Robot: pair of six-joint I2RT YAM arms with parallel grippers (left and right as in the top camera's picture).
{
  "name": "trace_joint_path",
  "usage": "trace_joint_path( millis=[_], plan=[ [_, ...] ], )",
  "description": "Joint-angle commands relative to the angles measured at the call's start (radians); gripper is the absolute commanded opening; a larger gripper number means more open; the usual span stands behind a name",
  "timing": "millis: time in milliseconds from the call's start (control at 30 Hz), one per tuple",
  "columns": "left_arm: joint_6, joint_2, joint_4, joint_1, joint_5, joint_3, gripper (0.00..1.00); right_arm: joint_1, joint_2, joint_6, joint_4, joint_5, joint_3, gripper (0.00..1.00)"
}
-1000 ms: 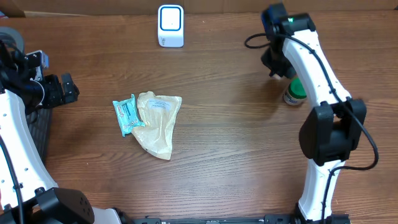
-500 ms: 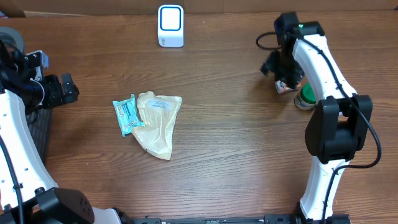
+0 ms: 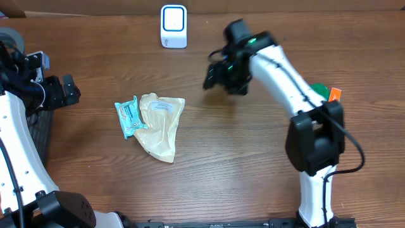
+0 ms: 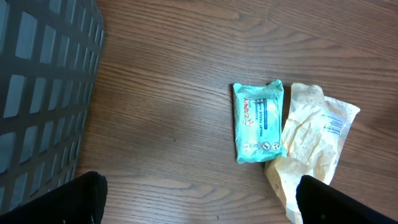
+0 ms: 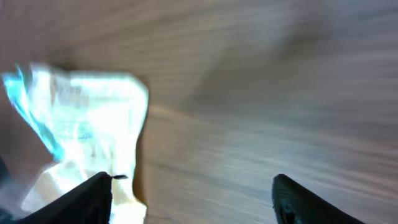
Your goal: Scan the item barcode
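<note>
A teal wipes pack (image 3: pixel 128 117) lies on the wooden table beside a crumpled beige pouch (image 3: pixel 161 125), left of centre. The white scanner (image 3: pixel 173 26) stands at the back edge. My right gripper (image 3: pixel 219 78) hovers open and empty over the table's middle, right of the pouch. Its wrist view is blurred, with the pack and the pouch (image 5: pixel 78 124) at the left, beyond the gripper (image 5: pixel 193 202). My left gripper (image 3: pixel 69 90) stays open at the far left. In its wrist view the gripper (image 4: pixel 202 208) is empty, with the pack (image 4: pixel 258 121) and pouch (image 4: pixel 314 149) ahead.
A green-capped container (image 3: pixel 319 92) and an orange box sit at the right, partly behind my right arm. A dark slatted basket (image 4: pixel 43 81) stands at the table's left edge beside my left arm.
My right gripper opened at the right. That arm then swung left to the middle of the table. The left arm has not moved.
</note>
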Motion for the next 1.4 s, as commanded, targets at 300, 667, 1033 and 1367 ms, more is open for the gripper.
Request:
trace_joint_path(
  millis=[300,667,1033,1367],
  plan=[
    [0.026,-0.005,0.002,-0.007,0.008,-0.001,0.99,0.145,-0.021,0.135,0.578,-0.449,-0.437,0.67],
    [0.026,-0.005,0.002,-0.007,0.008,-0.001,0.99,0.208,-0.021,0.285,0.875,-0.476,-0.515,0.95],
    [0.026,-0.005,0.002,-0.007,0.008,-0.001,0.99,0.302,-0.020,0.451,0.879,-0.128,-0.515,0.62],
    [0.026,-0.005,0.002,-0.007,0.008,-0.001,0.99,0.237,-0.053,0.308,0.863,-0.218,-0.493,0.06]
  ],
)
